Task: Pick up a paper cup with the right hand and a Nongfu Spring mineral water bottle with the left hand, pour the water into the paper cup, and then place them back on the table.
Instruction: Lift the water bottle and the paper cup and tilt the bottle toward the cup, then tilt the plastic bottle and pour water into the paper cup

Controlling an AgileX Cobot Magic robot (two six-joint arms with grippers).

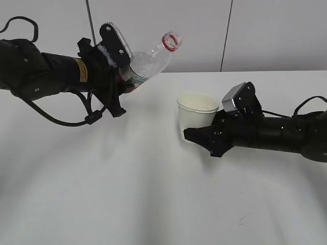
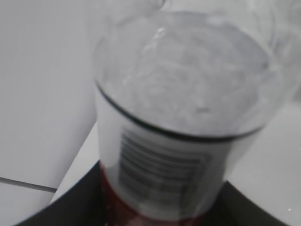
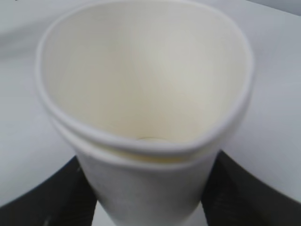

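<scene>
My left gripper [image 1: 122, 76], on the arm with the yellow band, is shut on the Nongfu Spring bottle [image 1: 148, 64] at its label. It holds the bottle in the air, tilted, with the open red-ringed mouth [image 1: 171, 41] pointing up and right, left of the cup. In the left wrist view the bottle [image 2: 178, 122] fills the frame, with the barcode label between the black fingers [image 2: 80, 207]. My right gripper [image 1: 196, 133] is shut on the cream paper cup [image 1: 196, 115], which is slightly tilted, a little above the table. In the right wrist view the cup [image 3: 146, 94] is squeezed oval between the fingers [image 3: 51, 197]. Its inside looks pale; water cannot be made out.
The white table [image 1: 127, 194] spreads below both arms, with a small dark scuff mark [image 1: 244, 219] at the front right. A light wall with dark vertical seams [image 1: 226, 35] stands behind.
</scene>
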